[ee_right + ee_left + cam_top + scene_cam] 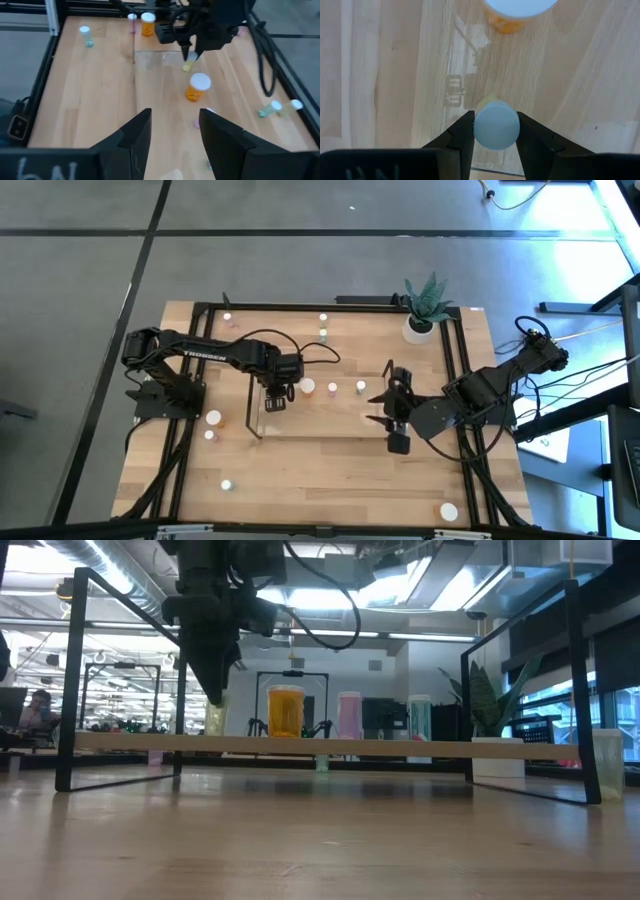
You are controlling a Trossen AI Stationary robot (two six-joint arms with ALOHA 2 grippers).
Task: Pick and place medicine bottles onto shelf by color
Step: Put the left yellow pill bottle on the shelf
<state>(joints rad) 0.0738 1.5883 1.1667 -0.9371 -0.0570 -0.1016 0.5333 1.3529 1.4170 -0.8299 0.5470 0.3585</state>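
Upright, yellowish bottle [495, 129], left pincer [495, 131] clamping.

My left gripper [495, 131] clamps a small yellowish white-capped bottle [495, 125] upright over the wooden shelf [330, 425], beside an orange bottle [307, 387].

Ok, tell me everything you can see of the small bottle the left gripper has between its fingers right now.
The small yellowish bottle with a round white ribbed cap looks like translucent plastic. It sits upright between the left gripper's two dark fingers, which press its cap from both sides. It hangs over the wooden shelf's left end, beside the larger orange bottle with a white cap. In the left wrist view it shows low at the fingertips; whether its base touches the shelf is unclear.
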